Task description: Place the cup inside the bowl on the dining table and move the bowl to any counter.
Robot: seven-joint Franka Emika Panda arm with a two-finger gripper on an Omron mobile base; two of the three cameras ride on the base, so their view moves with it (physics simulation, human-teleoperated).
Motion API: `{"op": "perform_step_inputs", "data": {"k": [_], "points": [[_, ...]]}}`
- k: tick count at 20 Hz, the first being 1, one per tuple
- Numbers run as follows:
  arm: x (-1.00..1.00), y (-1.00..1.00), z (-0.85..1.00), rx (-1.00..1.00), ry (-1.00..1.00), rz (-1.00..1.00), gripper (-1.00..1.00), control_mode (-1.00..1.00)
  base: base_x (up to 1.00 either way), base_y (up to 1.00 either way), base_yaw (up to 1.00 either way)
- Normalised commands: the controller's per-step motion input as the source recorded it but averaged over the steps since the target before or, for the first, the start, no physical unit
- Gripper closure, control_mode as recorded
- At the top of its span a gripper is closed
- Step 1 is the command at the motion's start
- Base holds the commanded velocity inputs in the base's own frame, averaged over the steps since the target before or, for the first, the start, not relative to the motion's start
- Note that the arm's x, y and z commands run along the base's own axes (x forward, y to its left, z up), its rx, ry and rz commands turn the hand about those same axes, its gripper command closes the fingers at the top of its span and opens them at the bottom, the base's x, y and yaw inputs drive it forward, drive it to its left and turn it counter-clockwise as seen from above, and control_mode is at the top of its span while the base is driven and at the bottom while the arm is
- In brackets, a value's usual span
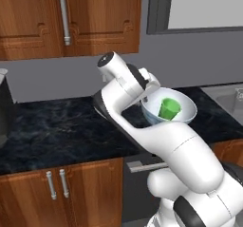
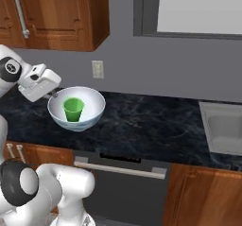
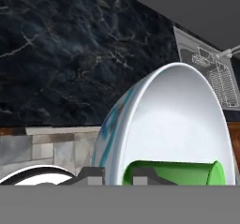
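Carrying the bowl by its rim, with the cup standing upright inside it, above the black marbled surface of the counter run, beside the sink. Judging by the look: a glassy, stiff, smooth bowl, likely slippery and breakable, light enough for a one-sided rim pinch but prone to tipping about that single hold. Best taken at the rim, one finger inside and one outside the wall. Loose cup within, small and light, free to slide or topple if the bowl tilts much.

Hand narrowed to a slim gap, pinching the bowl's rim on the side nearest the arm; fingertips visible on either side of the wall in the hand view, with the cup just past them. Wrist turned sideways, forearm reaching forward from a folded elbow, bowl held roughly level, slightly canted toward the base. Whether the bowl's foot touches the surface cannot be told. Lowering gently and level advised before letting go.
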Motion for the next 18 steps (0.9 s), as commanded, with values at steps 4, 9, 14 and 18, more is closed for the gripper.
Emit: {"op": "perform_step_inputs", "data": {"k": [4,9,14,18], "points": [[0.00,0.00,0.00,0.00,0.00,0.00,1.00,1.00,0.56,-0.57,0.00],[0.00,0.00,0.00,0.00,0.00,0.00,1.00,1.00,0.04,-0.02,0.00],[0.00,0.00,0.00,0.00,0.00,0.00,1.00,1.00,0.00,0.00,0.00],[0.00,0.00,0.00,0.00,0.00,0.00,1.00,-1.00,0.00,0.00,0.00]]}}
